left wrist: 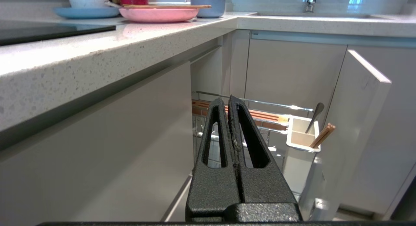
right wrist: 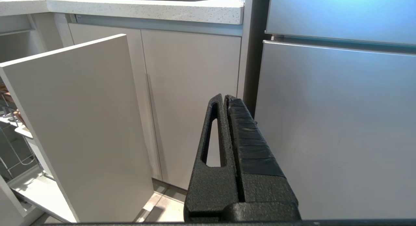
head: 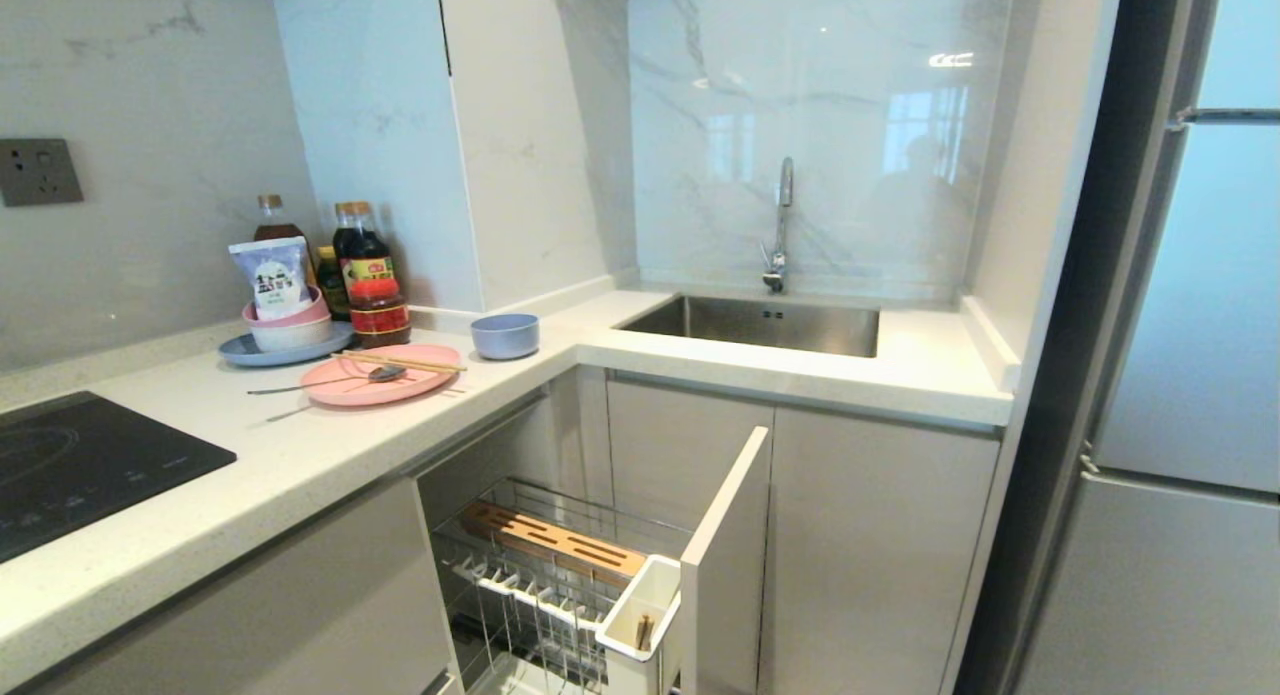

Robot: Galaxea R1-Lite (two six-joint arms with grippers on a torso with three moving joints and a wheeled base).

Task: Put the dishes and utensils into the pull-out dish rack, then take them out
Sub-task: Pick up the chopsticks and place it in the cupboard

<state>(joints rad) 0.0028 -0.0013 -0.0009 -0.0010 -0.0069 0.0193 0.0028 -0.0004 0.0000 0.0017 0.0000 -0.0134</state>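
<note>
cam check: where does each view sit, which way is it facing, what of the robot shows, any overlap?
Head view: high, looking forward and down at the corner counter, sink and pull-out dish rack; no arm shows.
Left wrist view: low, just above counter height, facing the rack; shut left gripper in front.
Right wrist view: low, facing the lower cabinet doors and fridge; shut right gripper in front.
Shared: head and left wrist both show the pink plate, rack and its white utensil box.

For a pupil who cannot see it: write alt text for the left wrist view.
Shut left gripper hangs below the counter, aimed at the pulled-out rack, whose white box holds chopsticks and a spoon. A pink plate sits on the counter.
</note>
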